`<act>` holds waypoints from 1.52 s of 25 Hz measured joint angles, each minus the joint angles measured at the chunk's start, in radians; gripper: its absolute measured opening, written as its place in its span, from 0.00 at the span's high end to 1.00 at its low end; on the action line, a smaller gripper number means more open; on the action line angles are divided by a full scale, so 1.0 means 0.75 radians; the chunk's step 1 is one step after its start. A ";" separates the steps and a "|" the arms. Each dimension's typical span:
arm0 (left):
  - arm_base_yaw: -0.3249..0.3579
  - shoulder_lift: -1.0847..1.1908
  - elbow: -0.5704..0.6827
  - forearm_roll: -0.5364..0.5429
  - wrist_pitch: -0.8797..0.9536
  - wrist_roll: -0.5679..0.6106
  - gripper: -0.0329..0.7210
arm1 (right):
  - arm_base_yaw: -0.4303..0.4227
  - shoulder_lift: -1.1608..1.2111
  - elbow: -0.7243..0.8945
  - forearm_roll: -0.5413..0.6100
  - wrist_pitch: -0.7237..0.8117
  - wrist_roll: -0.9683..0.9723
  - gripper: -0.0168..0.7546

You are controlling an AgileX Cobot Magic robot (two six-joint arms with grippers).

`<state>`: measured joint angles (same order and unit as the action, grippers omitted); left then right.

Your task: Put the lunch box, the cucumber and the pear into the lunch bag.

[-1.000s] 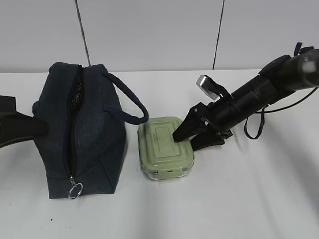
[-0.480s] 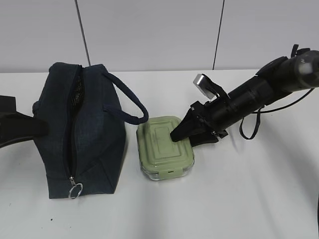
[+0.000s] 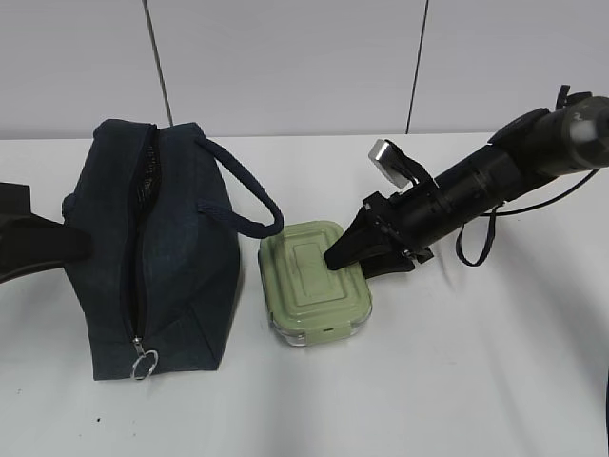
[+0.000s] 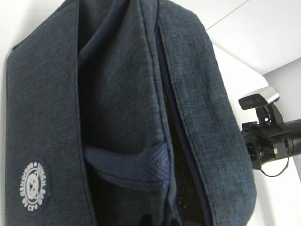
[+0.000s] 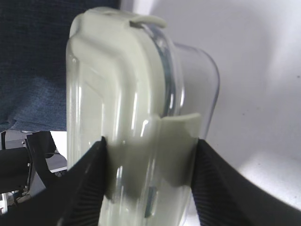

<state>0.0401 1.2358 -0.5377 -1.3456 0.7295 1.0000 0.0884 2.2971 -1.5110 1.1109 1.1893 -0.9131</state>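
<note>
1. The lunch bag (image 3: 157,252) stands on the white table (image 3: 457,381), and everything here is placed relative to it. Its long zipper is open along the top, with the silver ring pull (image 3: 144,364) hanging at the end nearest the exterior camera.
2. The lunch box (image 3: 314,283) sits on the table just beside the bag, on the side away from the left arm, its sage-green lid facing up. One looped handle (image 3: 249,200) arches from the bag toward the box.
3. The right gripper (image 3: 354,253) reaches in from the far side of the box, opposite the bag. In the right wrist view its two black fingers (image 5: 87,181) press against the lid face and the clear underside of the box (image 5: 136,117), pinching it across its thickness.
4. The left arm (image 3: 38,246) lies on the bag's other side; its pincer is visible in the exterior view and is pressed together.
5. The left wrist view looks down at the bag's (image 4: 117,103) open mouth, a round bear badge (image 4: 34,186) on its side.
</note>
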 joint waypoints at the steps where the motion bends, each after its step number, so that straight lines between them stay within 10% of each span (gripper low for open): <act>1: 0.000 0.000 0.000 0.000 0.000 0.000 0.98 | 0.000 0.000 0.000 0.001 0.000 -0.002 0.45; 38: 0.000 0.000 0.000 0.000 0.001 0.000 0.98 | -0.057 -0.065 -0.157 -0.048 -0.037 0.105 0.46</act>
<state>0.0401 1.2358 -0.5377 -1.3456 0.7304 1.0002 0.0458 2.2487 -1.6286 1.0749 1.1615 -0.8346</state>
